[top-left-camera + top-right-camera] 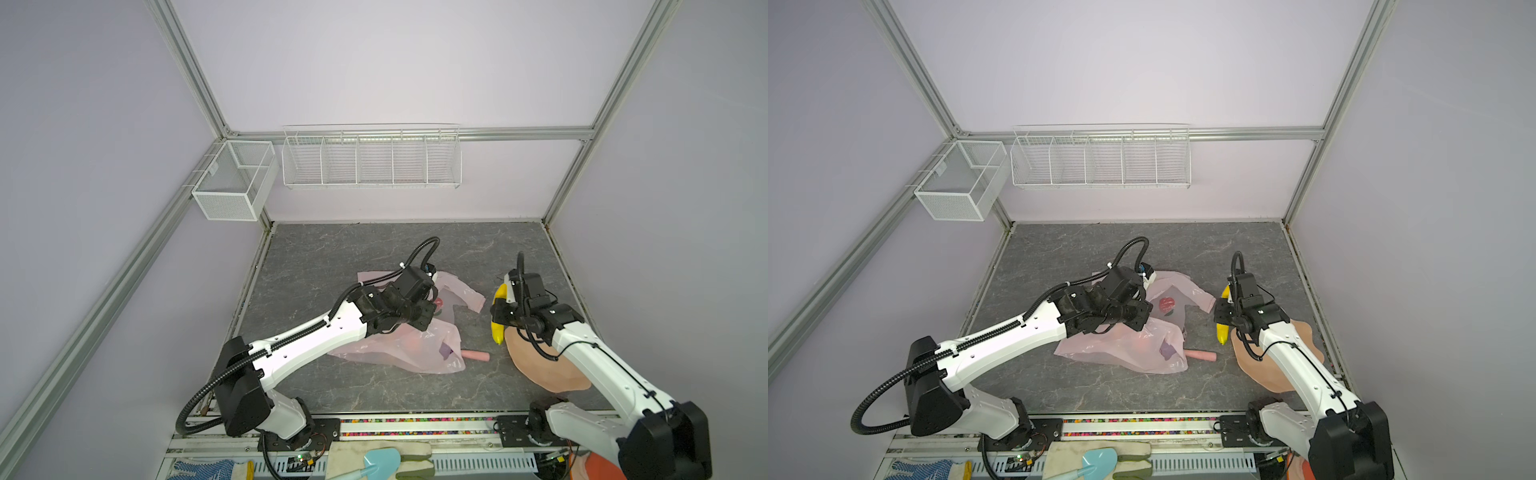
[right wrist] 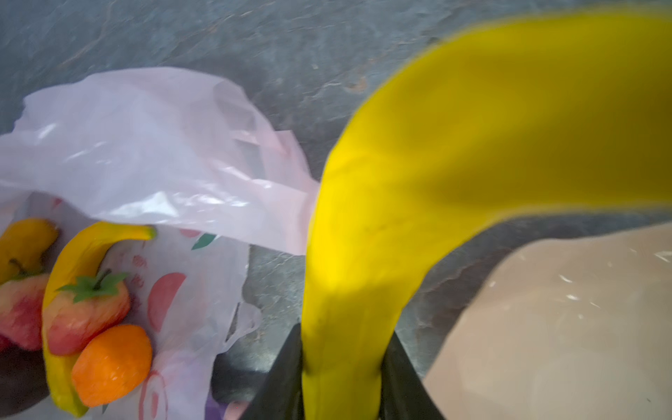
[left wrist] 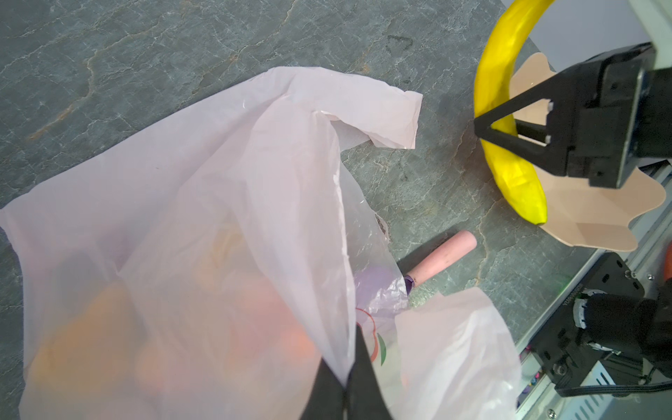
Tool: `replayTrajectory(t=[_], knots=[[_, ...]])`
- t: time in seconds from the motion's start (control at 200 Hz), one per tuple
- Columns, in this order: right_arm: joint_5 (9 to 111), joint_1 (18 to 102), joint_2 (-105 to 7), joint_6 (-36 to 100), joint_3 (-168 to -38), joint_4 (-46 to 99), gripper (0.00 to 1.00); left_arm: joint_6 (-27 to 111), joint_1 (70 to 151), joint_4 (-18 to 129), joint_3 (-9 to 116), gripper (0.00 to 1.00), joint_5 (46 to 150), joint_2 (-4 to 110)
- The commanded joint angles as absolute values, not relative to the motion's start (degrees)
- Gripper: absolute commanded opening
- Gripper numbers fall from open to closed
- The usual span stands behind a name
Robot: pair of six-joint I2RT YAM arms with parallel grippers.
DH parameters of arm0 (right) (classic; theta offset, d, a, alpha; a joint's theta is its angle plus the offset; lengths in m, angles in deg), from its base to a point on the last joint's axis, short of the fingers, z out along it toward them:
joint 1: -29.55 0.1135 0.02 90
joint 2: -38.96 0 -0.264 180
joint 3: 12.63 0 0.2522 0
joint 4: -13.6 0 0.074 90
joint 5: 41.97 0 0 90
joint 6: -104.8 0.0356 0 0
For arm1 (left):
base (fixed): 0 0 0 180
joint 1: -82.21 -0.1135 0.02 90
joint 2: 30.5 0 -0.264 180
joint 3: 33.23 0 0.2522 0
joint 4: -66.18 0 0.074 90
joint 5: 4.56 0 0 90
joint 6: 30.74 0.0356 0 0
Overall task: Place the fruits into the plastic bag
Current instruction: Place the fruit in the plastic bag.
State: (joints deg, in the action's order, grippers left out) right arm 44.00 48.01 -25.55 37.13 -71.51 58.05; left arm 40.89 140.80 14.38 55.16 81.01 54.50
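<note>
We look down on a grey marbled tabletop [image 1: 332,257] boxed in by lilac walls [image 1: 374,62] and aluminium rails [image 1: 519,134], with a wire rack [image 1: 371,162] at twelve o'clock and a mesh box [image 1: 232,183] at ten. Our left gripper [image 3: 351,363] is pinched tight on the rim of the plastic bag [image 1: 399,353] at centre, with fruits [image 2: 91,309] inside. At three o'clock our right gripper [image 2: 342,349], fingers partly spread, clamps a banana [image 1: 497,328] beside the tan plate [image 1: 540,370].

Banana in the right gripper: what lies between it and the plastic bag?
Only bare grey tabletop separates the banana from the plastic bag, clearest in the left wrist view; the pink scoop handle lies just off that line.
</note>
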Motion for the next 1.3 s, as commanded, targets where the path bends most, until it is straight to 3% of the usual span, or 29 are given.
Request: replayTrajectory(t=[0.0, 0.39, 0.91, 1.3], knots=[[46.83, 52.3, -27.89, 31.56, -74.16, 57.16, 0.15, 40.46, 140.66, 14.1, 55.85, 0.0, 81.04, 54.85], [44.74, 67.41, -37.34, 27.36, -76.4, 58.82, 0.13, 40.3, 140.66, 13.49, 55.54, 0.0, 80.39, 53.81], [49.0, 71.38, -41.76, 27.9, -77.89, 57.55, 0.12, 40.9, 140.66, 13.82, 55.94, 0.0, 79.37, 53.79], [57.5, 71.5, -47.14, 37.28, -79.14, 46.91, 0.12, 40.85, 140.66, 13.75, 56.16, 0.0, 80.25, 53.92]])
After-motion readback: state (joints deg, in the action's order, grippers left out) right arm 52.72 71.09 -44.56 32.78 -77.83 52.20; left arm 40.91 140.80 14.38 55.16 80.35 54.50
